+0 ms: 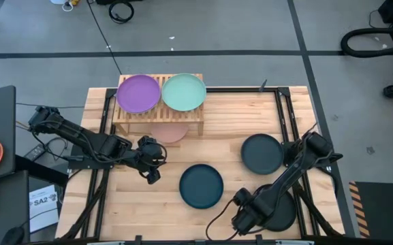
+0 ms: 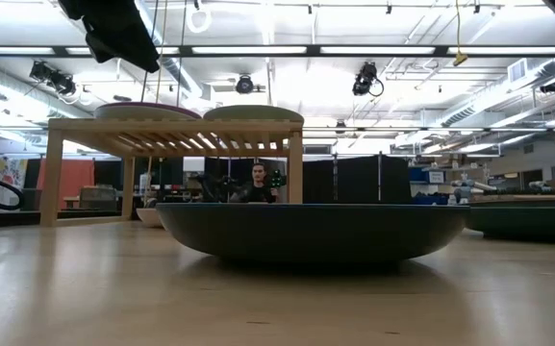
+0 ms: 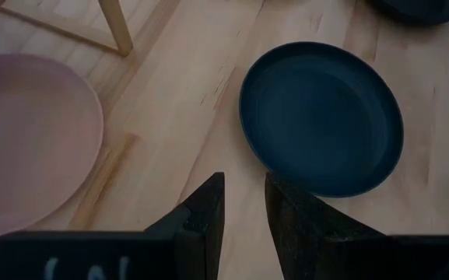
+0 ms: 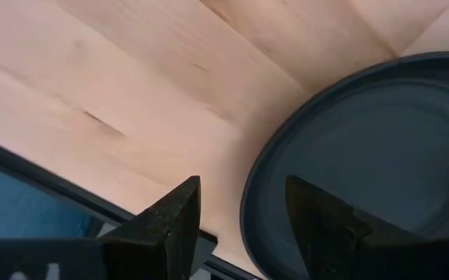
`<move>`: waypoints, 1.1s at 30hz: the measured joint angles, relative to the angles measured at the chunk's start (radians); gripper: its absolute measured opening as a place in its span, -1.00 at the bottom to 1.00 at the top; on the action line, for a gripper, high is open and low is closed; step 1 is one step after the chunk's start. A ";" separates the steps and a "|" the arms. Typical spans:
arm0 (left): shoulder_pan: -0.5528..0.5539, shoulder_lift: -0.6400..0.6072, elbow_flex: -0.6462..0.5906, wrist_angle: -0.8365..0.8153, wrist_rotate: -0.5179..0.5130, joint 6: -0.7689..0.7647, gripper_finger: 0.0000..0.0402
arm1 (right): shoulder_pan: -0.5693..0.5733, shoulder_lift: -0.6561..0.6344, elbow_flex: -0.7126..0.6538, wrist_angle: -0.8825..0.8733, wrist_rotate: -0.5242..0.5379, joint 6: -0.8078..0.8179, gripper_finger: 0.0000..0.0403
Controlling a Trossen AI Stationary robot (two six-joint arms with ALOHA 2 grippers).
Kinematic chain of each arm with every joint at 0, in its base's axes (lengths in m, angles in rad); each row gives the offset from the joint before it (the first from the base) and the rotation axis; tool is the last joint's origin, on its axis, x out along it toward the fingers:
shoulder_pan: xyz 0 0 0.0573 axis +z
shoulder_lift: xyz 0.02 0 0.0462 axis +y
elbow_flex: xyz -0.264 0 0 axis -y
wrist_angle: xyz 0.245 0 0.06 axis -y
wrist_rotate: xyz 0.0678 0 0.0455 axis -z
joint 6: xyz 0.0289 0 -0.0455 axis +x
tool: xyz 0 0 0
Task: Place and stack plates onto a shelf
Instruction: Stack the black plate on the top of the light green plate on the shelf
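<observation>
The light-wood shelf (image 1: 159, 112) stands at the table's far side with a purple plate (image 1: 139, 93) and a mint green plate (image 1: 184, 92) side by side on its slatted top. A pink plate (image 1: 169, 131) lies on the table under it. A dark teal plate (image 1: 201, 186) lies at mid-table and a black plate (image 1: 262, 153) to its right. My left gripper (image 3: 244, 204), slightly open and empty, hovers left of the dark teal plate (image 3: 321, 117). My right gripper (image 4: 243, 208) is open above the rim of another dark plate (image 4: 364, 155) near the front edge.
The shelf's leg (image 3: 115, 27) stands near the pink plate (image 3: 29, 140). Black frame rails (image 1: 285, 116) run along the tabletop. In the low view a person (image 2: 258, 183) shows far behind the shelf (image 2: 176, 130). Bare wood lies between the shelf and the dark teal plate.
</observation>
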 joint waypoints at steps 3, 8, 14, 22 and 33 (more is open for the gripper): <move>0.000 0.000 0.000 0.000 0.000 0.000 -0.50 | 0.000 0.011 0.000 -0.004 -0.009 0.001 -0.04; 0.000 0.000 0.000 -0.001 0.000 0.000 -0.50 | 0.000 0.044 0.000 -0.013 -0.003 0.018 -0.04; 0.000 0.000 0.000 -0.004 0.000 0.000 -0.50 | 0.000 0.071 -0.002 -0.020 -0.010 0.017 -0.04; 0.000 0.000 0.000 -0.005 0.000 0.000 -0.50 | 0.000 0.086 -0.006 -0.028 -0.009 0.023 -0.04; 0.000 0.000 0.000 -0.005 0.000 0.000 -0.50 | 0.000 0.086 -0.033 -0.016 -0.009 0.050 -0.04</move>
